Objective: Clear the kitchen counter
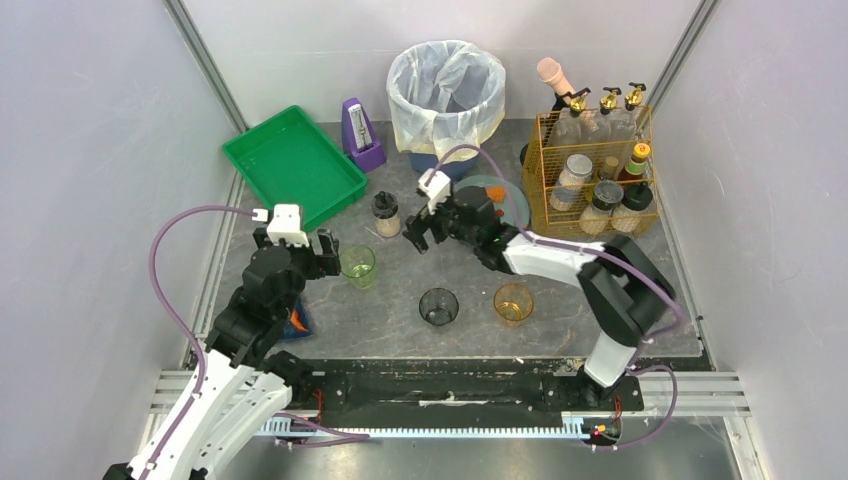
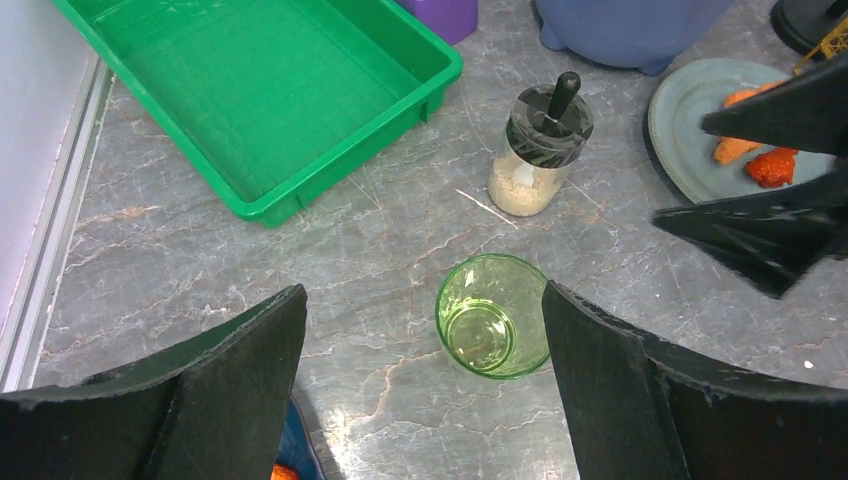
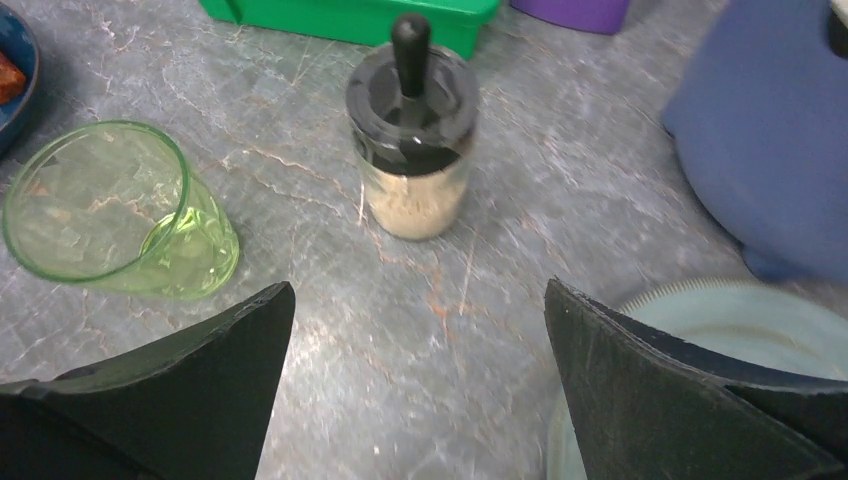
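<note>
Grey kitchen counter [image 2: 380,230], green glass [image 2: 492,315] by splayed left gripper [image 2: 425,290]

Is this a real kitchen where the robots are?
Probably a pretend kitchen in a robot lab: a marbled counter, a wire rack of sauce bottles and a lined bin, boxed in by plain white walls.

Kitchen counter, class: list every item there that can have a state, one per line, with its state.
green glass, upright, empty
spice jar, upright, lid on, part full
dark glass, upright, empty
amber glass, upright
green tray, empty
plate, holding orange food
bin, open, bag-lined
left gripper, open
right gripper, open
</note>
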`<state>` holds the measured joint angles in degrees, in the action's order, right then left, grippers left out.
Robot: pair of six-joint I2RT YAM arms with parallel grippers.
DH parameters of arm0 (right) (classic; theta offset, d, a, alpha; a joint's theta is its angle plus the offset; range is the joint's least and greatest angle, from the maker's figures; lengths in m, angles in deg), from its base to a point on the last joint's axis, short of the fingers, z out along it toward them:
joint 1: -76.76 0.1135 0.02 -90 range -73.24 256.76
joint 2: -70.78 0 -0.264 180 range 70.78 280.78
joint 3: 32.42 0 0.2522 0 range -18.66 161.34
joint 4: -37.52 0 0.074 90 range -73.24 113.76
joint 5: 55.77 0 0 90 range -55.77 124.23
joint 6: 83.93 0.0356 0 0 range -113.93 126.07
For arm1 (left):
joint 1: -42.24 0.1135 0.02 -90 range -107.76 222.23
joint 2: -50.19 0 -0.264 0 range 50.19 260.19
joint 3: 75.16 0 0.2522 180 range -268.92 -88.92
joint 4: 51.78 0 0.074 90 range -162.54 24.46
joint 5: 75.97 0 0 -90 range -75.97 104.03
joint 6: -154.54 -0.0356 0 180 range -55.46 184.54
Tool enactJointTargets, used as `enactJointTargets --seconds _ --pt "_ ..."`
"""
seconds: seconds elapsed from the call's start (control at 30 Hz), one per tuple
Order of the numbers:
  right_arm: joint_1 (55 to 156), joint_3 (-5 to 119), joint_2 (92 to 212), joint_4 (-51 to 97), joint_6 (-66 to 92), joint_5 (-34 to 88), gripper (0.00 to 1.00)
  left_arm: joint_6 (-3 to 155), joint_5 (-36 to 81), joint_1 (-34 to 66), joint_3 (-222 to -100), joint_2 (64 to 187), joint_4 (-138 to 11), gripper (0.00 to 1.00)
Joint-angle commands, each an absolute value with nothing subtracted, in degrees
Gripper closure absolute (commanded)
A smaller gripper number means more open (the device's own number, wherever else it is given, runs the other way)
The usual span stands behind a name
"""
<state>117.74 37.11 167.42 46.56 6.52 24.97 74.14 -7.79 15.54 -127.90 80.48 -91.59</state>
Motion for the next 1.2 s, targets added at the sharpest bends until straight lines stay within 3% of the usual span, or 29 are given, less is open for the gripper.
enactJointTargets --seconds 0.0,0.57,0.83,1.17 --pt "119.75 43.64 174.04 56.05 2.69 24.33 0.02 74.73 -6.45 15.87 -127.81 81.46 -89.01 0.07" --pt "120.36 59.76 193.89 63.82 5.24 21.96 0.05 74.56 -6.02 15.88 -127.86 82.23 -88.79 0.08" --pt "120.36 61.62 194.47 61.08 5.84 21.15 0.31 74.42 -6.01 15.88 -127.86 81.89 -88.84 0.08" --pt "120.28 49.49 179.3 57.78 3.98 24.05 0.71 74.47 -5.79 15.93 -127.99 81.45 -88.84 0.08"
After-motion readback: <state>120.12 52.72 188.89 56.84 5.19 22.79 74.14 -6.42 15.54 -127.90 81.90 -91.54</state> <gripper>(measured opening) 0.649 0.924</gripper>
